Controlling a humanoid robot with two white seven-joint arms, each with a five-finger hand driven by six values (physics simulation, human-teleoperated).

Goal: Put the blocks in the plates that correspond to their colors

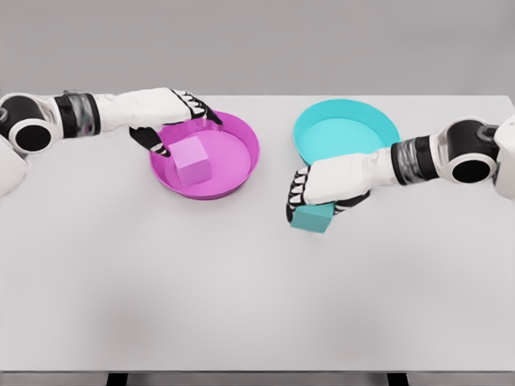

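Head view: right hand [310, 193] clasps the square-lying teal block [314, 217] beside the teal plate [306, 129].

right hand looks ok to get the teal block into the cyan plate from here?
Probably yes. The right hand sits on the teal block, just in front of the cyan plate; nothing lies between them.

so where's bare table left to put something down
The whole near half of the table is bare, below both plates. There is hardly any table behind them. It is crowded in the middle: pink plate with its pink block under the left robot hand, and teal plate beside the right robot hand over the teal block.
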